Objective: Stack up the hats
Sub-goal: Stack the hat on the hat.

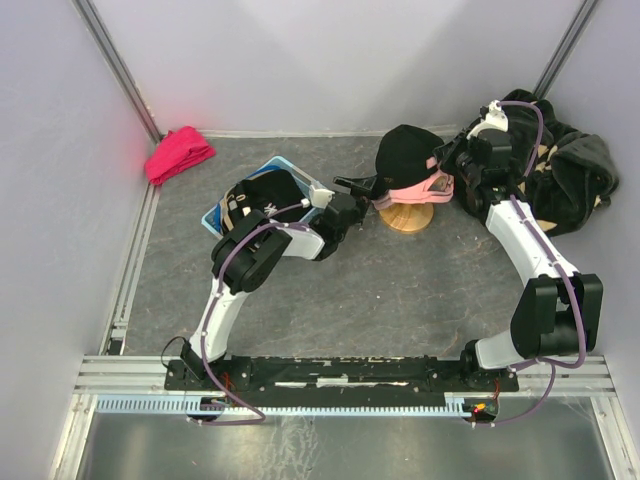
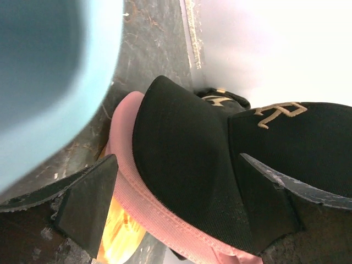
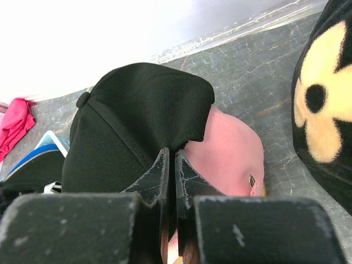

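Black cap (image 1: 405, 148) sits on top of pink cap (image 1: 415, 189). Both are on a round wooden stand (image 1: 405, 219) toward the back of the table (image 1: 400, 290), right of centre. Brims point left, w/ the black brim lying over the pink one, and a strip of pink shows along the edge. Tan stitched lettering on the black crown; can't read it.

L gripper (image 2: 177, 165) is at the brim end, jaws spread wide. Its fingers (image 2: 88, 203) stand either side of the black brim w/ a clear gap on both sides, so it's holding nothing.

R gripper (image 3: 171, 157) is at the back of the stack. Its fingers (image 3: 157, 176) are nearly together w/ only a thin slit btwn them. The black cap's rear edge runs down into that slit and looks pinched there. Pink crown shows just right of the tips.

Blue tray (image 1: 283, 165) lies flat on the table left of the stand, well apart from it. A dark cap (image 1: 262, 190) lies in it, partly hidden by the L arm.

Red-pink cloth (image 1: 180, 153) is bunched in the back left corner by the wall. Black plush fabric (image 1: 570, 170) w/ beige flowers is heaped back right, just beside the R gripper.
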Available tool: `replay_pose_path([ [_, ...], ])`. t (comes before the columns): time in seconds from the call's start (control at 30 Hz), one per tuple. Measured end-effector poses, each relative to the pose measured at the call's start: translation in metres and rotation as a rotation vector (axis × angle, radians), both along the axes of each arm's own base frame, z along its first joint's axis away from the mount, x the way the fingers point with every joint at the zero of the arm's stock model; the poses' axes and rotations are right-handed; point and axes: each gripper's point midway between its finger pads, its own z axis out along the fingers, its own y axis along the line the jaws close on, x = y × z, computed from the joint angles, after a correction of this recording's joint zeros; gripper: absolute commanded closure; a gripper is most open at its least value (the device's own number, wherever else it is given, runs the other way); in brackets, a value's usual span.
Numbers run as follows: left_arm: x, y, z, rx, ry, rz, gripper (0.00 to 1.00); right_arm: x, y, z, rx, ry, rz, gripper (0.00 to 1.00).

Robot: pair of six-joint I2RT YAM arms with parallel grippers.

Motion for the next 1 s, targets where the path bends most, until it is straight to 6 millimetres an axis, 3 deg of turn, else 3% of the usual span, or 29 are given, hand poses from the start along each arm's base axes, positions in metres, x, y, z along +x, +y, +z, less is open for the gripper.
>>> replay_pose_path([
  [0.23,0.009,-0.004,0.010,-0.041,-0.014,0.008,0.08,0.000,0.000,0.000,0.000,0.000,0.000,0.92],
  [0.4,0.011,-0.004,0.001,-0.048,-0.005,0.011,0.09,0.000,0.000,0.000,0.000,0.000,0.000,0.92],
  [0.57,0.015,-0.010,0.005,-0.074,-0.010,0.008,0.11,0.000,0.000,0.000,0.000,-0.003,0.000,0.92],
  [1.0,0.024,-0.009,0.010,-0.105,-0.024,0.024,0.29,-0.001,-0.003,-0.002,-0.004,-0.001,-0.007,0.92],
])
